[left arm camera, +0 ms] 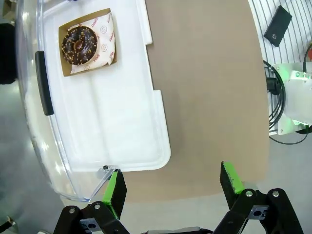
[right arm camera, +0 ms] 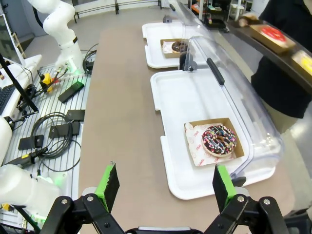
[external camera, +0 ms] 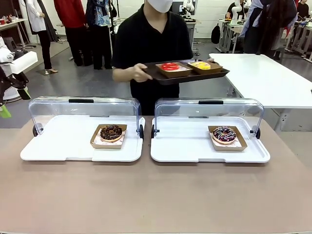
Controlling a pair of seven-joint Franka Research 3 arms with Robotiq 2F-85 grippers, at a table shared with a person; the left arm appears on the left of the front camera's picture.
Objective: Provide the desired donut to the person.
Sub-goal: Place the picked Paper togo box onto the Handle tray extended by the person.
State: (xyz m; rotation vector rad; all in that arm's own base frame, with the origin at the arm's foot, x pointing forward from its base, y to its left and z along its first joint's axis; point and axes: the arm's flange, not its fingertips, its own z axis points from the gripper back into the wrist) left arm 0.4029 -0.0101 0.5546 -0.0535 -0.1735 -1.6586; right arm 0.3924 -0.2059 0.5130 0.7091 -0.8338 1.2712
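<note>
Front view: chocolate donut (external camera: 111, 132) and sprinkled donut (external camera: 224, 134), soft, light, fragile, in cardboard trays on white trays beneath raised lids; grasp cardboard rim; both grippers (left arm camera: 169, 187) (right arm camera: 165, 183) spread, empty.

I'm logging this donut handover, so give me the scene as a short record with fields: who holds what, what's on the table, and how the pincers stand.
person: at the far side, holding a dark tray
on the tray: red donut, yellow donut, each in a cardboard box
left case: lid up, chocolate donut inside
right case: lid up, sprinkled donut inside
left pincer: open, empty, above the table near the left case's corner
right pincer: open, empty, above the table
handover: not begun
</note>
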